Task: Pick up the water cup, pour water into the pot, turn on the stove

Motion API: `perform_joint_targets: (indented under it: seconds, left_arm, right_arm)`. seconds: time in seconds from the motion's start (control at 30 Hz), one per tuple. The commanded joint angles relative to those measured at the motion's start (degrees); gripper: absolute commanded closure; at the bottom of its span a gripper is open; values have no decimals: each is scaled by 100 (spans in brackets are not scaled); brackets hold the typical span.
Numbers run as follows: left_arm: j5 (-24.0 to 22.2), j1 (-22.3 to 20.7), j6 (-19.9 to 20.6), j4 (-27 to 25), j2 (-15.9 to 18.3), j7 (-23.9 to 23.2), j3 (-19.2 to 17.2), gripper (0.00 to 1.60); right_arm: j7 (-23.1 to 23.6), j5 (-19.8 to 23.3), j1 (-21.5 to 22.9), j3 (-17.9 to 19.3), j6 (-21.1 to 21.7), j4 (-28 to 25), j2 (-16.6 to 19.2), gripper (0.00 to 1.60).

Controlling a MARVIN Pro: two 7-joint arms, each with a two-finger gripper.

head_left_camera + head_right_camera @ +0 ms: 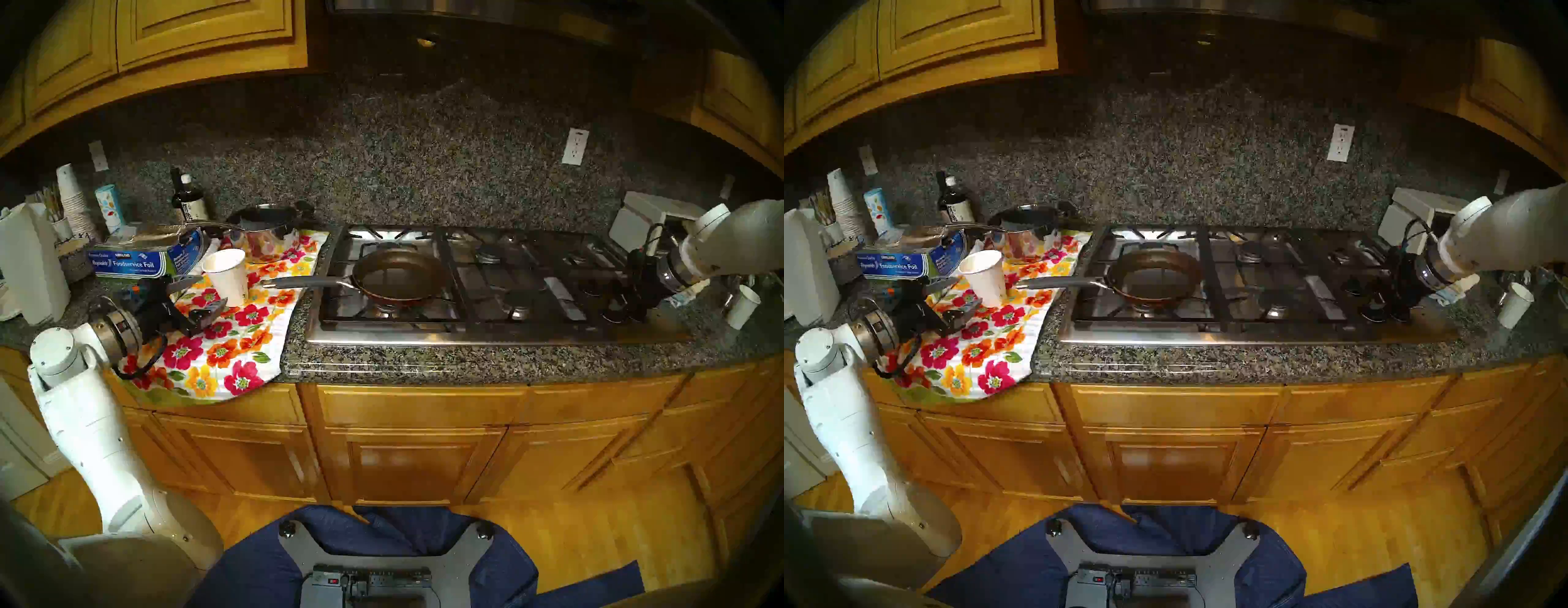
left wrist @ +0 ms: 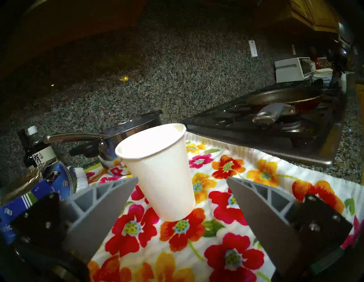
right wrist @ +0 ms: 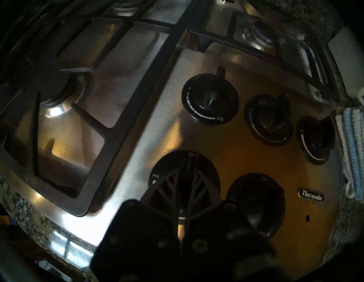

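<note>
Cup [image 2: 160, 173] upright on floral towel [image 2: 226, 206], between released left end effector [image 2: 181, 180] fingers. Pan [image 1: 399, 274] at its 3 o'clock. Right end effector [image 3: 186, 173] clenched over "OFF"/"HI" knob [image 3: 155, 177]; "Thermador" badge [image 3: 311, 197].

Both arms wear smooth white shells ending in metallic wrist rings, with black cables looping beside them. The left end effector [image 2: 181, 181] has grey triangular ribbed fingers [image 2: 110, 198] on black screwed mounts; the right end effector [image 3: 186, 177] looks dark, latticed.

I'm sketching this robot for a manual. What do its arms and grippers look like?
Both arms are white rounded tubes ending in silver metal wrist rings, with black cables looping off them. The left gripper has black mounts and two grey, triangular, ribbed fingers. The right gripper looks alike, darker in shadow.
</note>
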Motion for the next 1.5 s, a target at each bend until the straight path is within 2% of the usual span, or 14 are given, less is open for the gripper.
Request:
perform_joint_targets:
  seconds: [0.0, 0.1, 0.43, 0.8, 1.07, 1.47]
  left_arm:
    - [-93, -147, 1, -116, 54, 12, -8, 0]
    - [-97, -148, 2, -117, 54, 12, -8, 0]
    - [-104, -148, 3, -119, 54, 12, -9, 0]
    - [-111, -149, 5, -120, 54, 12, -10, 0]
    - [-110, -149, 5, -120, 55, 12, -10, 0]
    - [-108, -147, 4, -120, 55, 12, -8, 0]
  right_arm:
    - [476, -514, -474, -148, -438, -434, -28, 160]
    - [645, -805, -453, -249, -837, -376, -64, 160]
    - [857, -1516, -454, -559, -1750, -236, -246, 160]
    - [938, -1901, -516, -826, -2429, -28, -329, 160]
    - [820, -2141, -628, -1016, -2938, 95, -378, 160]
    - [399, -2687, -797, -1395, -3719, 228, -656, 160]
